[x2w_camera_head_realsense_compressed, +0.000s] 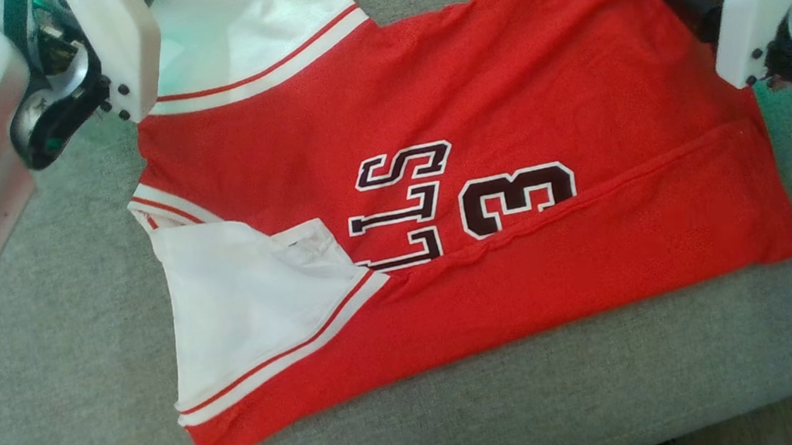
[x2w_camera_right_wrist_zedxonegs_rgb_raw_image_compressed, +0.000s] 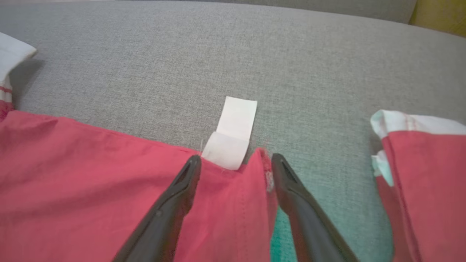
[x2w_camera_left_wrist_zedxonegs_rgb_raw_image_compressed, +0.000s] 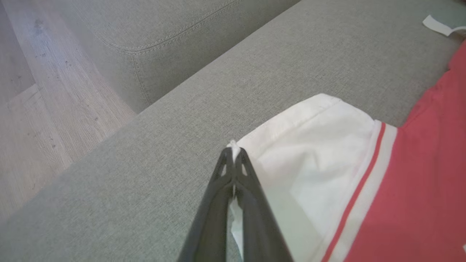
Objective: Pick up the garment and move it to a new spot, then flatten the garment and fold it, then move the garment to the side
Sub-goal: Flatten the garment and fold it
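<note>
The red garment (x2w_camera_head_realsense_compressed: 500, 89) lies flat on the grey sofa (x2w_camera_head_realsense_compressed: 44, 371). Its near long edge is folded up over the lettering. Its long axis runs across in front of the robot, with the white sleeves to the robot's left and the hem to its right. The left gripper (x2w_camera_left_wrist_zedxonegs_rgb_raw_image_compressed: 233, 153) is pinched tight on the corner of the far white sleeve (x2w_camera_left_wrist_zedxonegs_rgb_raw_image_compressed: 320, 145). The right gripper (x2w_camera_right_wrist_zedxonegs_rgb_raw_image_compressed: 236, 160) stands spread apart at the hem corner, beside a white label (x2w_camera_right_wrist_zedxonegs_rgb_raw_image_compressed: 236, 120). Another red and white cloth (x2w_camera_right_wrist_zedxonegs_rgb_raw_image_compressed: 426, 174) lies further right. Wooden floor (x2w_camera_left_wrist_zedxonegs_rgb_raw_image_compressed: 43, 109) shows beyond the sofa.
</note>
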{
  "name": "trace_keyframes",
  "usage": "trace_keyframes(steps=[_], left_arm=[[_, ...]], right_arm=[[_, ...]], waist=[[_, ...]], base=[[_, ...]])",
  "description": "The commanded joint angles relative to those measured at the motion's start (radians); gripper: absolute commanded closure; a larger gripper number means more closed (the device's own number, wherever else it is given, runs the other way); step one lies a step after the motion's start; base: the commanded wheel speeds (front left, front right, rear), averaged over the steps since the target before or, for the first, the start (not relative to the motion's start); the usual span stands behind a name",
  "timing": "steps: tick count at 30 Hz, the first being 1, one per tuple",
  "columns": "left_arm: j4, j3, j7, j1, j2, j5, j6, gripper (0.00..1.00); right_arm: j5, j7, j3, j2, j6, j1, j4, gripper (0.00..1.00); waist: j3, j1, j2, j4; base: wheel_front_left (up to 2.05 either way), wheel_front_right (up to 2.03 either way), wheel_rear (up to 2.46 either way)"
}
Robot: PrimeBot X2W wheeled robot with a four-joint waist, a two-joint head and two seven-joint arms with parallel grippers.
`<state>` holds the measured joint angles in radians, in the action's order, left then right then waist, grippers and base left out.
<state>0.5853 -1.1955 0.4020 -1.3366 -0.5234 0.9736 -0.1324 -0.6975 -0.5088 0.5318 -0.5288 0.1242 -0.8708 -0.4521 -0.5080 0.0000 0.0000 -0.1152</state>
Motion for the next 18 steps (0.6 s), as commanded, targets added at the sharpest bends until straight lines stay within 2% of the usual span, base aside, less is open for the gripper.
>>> trace_keyframes(steps=[1, 2, 4, 5, 13, 18], left_arm=[[-0.016, 0.024, -0.013, -0.061, -0.039, 0.012, 0.002, 1.0], [-0.015, 0.018, -0.017, -0.064, -0.04, 0.015, 0.002, 1.0], [-0.011, 0.008, -0.026, -0.067, -0.04, 0.022, 0.002, 1.0], [-0.008, 0.003, -0.031, -0.068, -0.041, 0.026, 0.002, 1.0], [0.02, -0.018, -0.089, -0.076, -0.048, 0.042, 0.002, 1.0], [0.045, -0.016, -0.184, -0.086, -0.053, 0.048, 0.002, 1.0]], right_arm=[[-0.014, 0.018, 0.017, -0.004, 0.007, -0.017, 0.004, 0.23], [-0.018, 0.024, 0.026, -0.003, 0.007, -0.023, -0.006, 0.54], [-0.029, 0.037, 0.042, -0.004, 0.007, -0.034, -0.023, 0.89], [-0.033, 0.044, 0.049, -0.006, 0.007, -0.04, -0.03, 1.0], [-0.063, 0.098, 0.079, -0.029, 0.007, -0.069, -0.071, 1.0], [-0.072, 0.18, 0.046, -0.052, 0.007, -0.089, -0.116, 1.0]], waist=[[-0.002, 0.0, 0.0, 0.004], [-0.002, 0.0, 0.0, 0.006], [0.0, 0.0, 0.0, 0.008], [0.001, 0.0, 0.0, 0.009], [0.016, 0.0, 0.0, 0.015], [0.025, 0.0, 0.0, 0.034]], base=[[0.0, 0.0, 0.0], [0.0, 0.0, 0.0], [0.0, 0.0, 0.0], [0.0, 0.0, 0.0], [0.0, 0.0, 0.0], [0.0, 0.0, 0.0]])
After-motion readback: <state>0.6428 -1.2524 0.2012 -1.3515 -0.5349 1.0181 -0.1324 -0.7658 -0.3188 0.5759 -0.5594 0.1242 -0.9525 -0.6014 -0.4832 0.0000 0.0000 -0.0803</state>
